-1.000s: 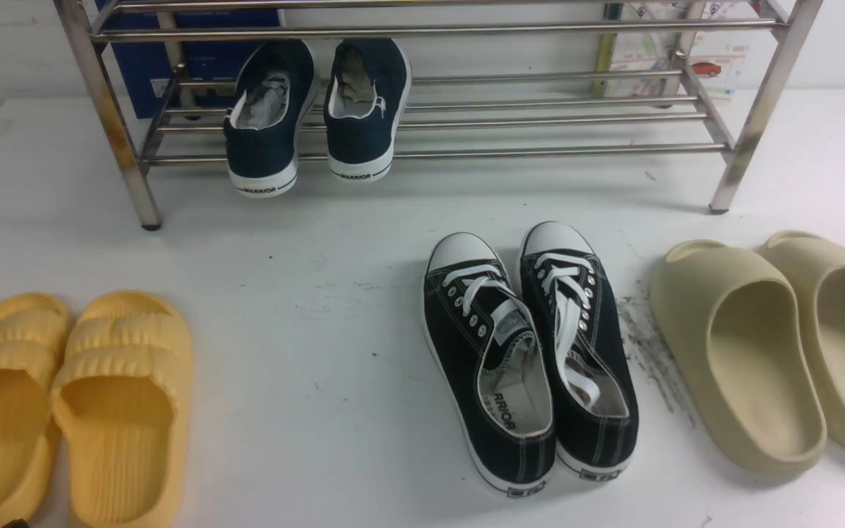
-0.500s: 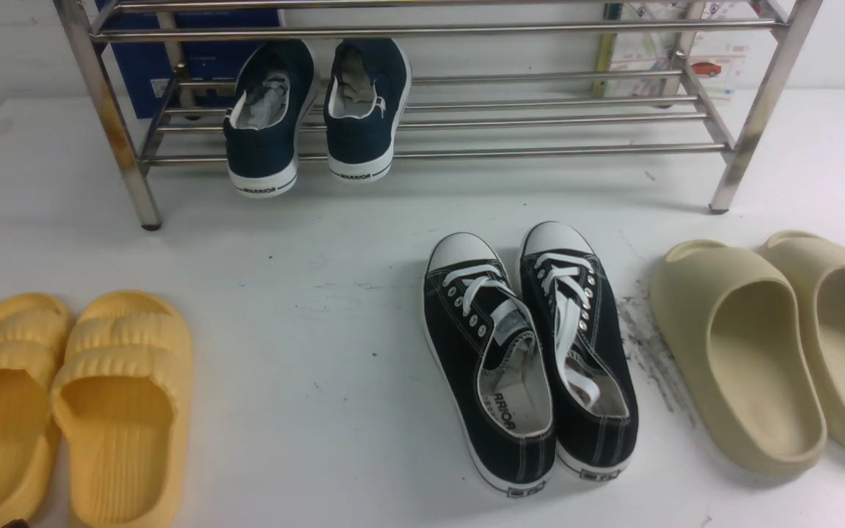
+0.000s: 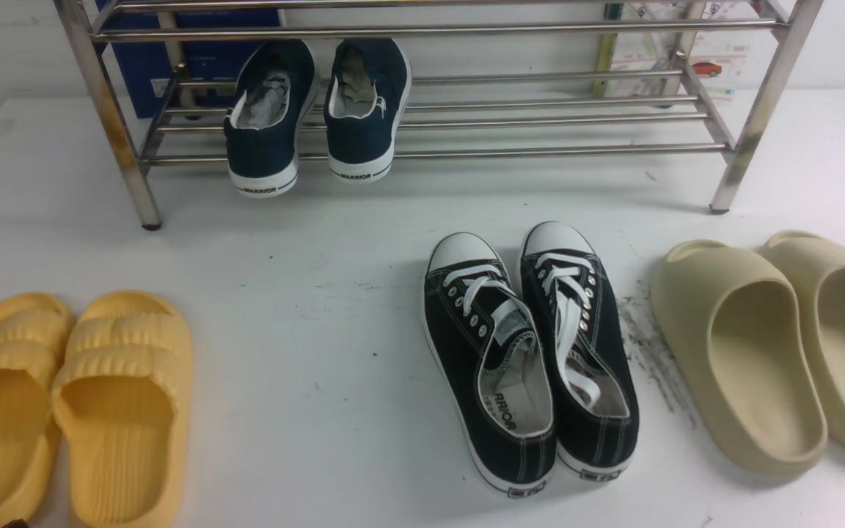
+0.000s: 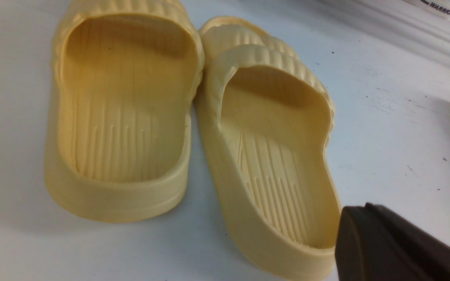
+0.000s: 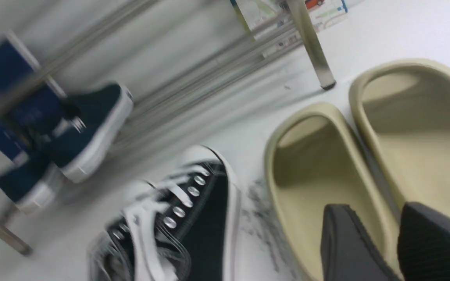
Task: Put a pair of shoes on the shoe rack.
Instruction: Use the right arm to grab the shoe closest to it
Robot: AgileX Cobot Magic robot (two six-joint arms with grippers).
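Front view: the shoes, black with white laces and toe caps, lie side by side and touching on the white surface, in front of the rack and apart from it, toes toward it. Navy sneakers rest on the rack's lower bars at its left end, heels over the front bar. Yellow slides lie well to the left of the shoes and beige slides near their right. Left wrist view: the left pincer is closed and empty, above the yellow slides. Right wrist view, blurred: the right pincer is parted and grips nothing, above the beige slides.
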